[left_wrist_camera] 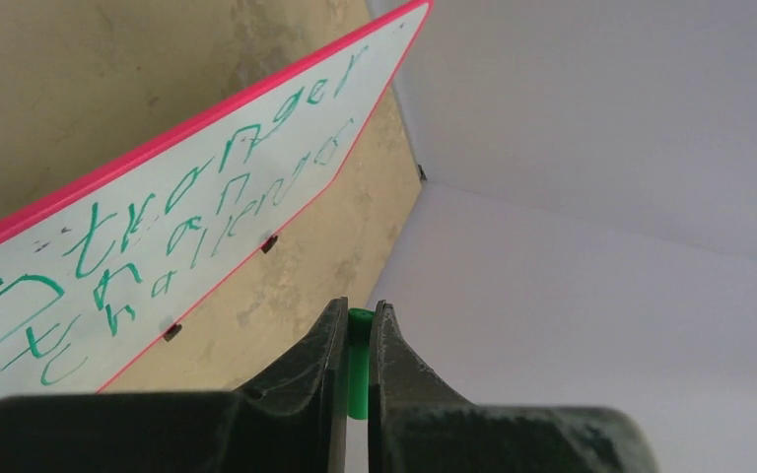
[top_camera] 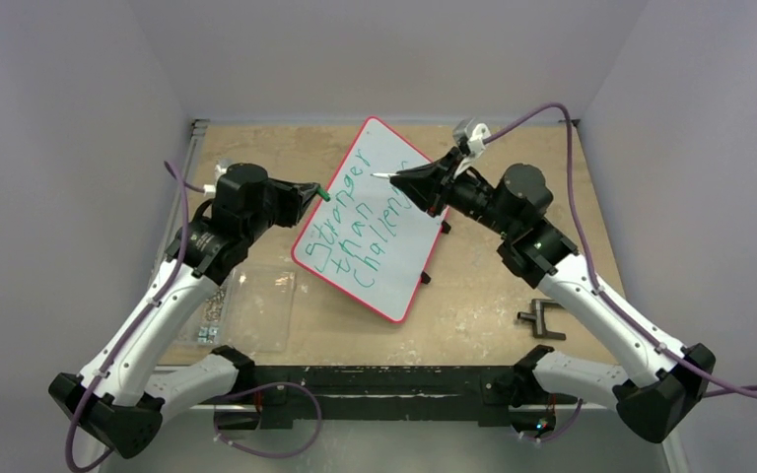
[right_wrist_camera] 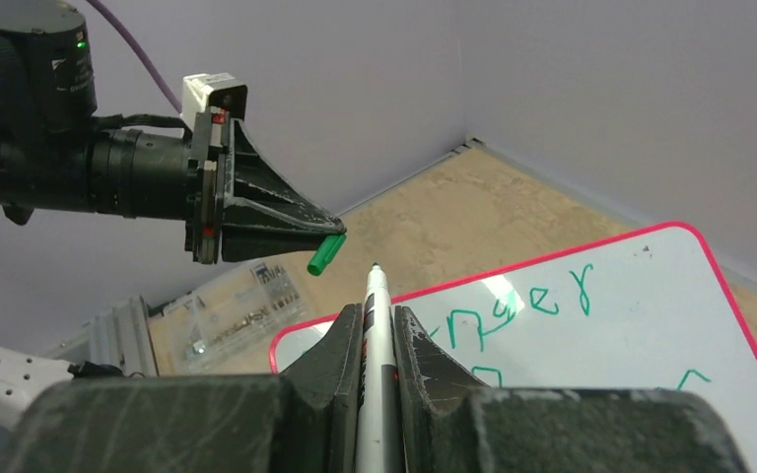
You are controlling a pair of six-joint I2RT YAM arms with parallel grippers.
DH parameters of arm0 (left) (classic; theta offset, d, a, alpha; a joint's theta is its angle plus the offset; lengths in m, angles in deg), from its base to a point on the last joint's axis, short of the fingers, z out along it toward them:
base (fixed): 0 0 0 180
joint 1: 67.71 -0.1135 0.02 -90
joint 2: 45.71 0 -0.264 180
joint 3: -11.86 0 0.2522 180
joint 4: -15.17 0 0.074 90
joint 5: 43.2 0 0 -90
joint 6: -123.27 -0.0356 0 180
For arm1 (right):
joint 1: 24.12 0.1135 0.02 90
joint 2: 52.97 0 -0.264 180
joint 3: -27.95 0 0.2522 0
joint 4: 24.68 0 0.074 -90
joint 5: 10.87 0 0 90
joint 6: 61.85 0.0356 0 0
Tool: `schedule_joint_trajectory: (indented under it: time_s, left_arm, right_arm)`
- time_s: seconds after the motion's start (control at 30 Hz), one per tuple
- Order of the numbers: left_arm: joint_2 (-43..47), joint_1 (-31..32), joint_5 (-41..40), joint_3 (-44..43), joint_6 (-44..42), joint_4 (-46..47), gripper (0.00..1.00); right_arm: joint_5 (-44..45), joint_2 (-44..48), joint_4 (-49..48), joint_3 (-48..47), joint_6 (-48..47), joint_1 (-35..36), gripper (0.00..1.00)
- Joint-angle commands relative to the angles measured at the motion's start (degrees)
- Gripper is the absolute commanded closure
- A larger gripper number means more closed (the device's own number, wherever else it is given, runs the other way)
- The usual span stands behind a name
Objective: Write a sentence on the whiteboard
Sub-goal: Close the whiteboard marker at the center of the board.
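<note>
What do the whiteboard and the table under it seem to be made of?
The whiteboard: smooth glossy white sheet, perhaps coated metal or plastic; it throws back a bright glare in the right wrist view. Its red rim looks like plastic. The table: matte, mottled tan board, probably wood or particle board, with worn pale patches.

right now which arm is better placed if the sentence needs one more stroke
Right, probably. The right gripper holds the marker, tip bare, over the whiteboard near the sentence. The left gripper holds only the green cap, beside the board's edge.
</note>
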Motion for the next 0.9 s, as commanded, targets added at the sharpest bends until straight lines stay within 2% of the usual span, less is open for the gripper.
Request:
schedule_joint_trajectory:
  time_s: [0.0,0.37,0.87]
  left_arm:
    - [2.1,-2.6,6.2,2.7,11.2,-2.0,1.0]
    - [3.1,-6.3,15.5,4.4,16.9,1.9,1.0]
    - [3.7,-8.0,17.7,6.5,18.1,3.7,1.0]
  right_arm:
    - [4.5,-1.1,-6.7,1.4,-7.1,5.1,1.0]
    - [10.2,-6.9,-12.3,2.7,-14.1,14.8,1.0]
    - [15.8,-10.1,-14.9,2.7,-14.3,17.7,1.0]
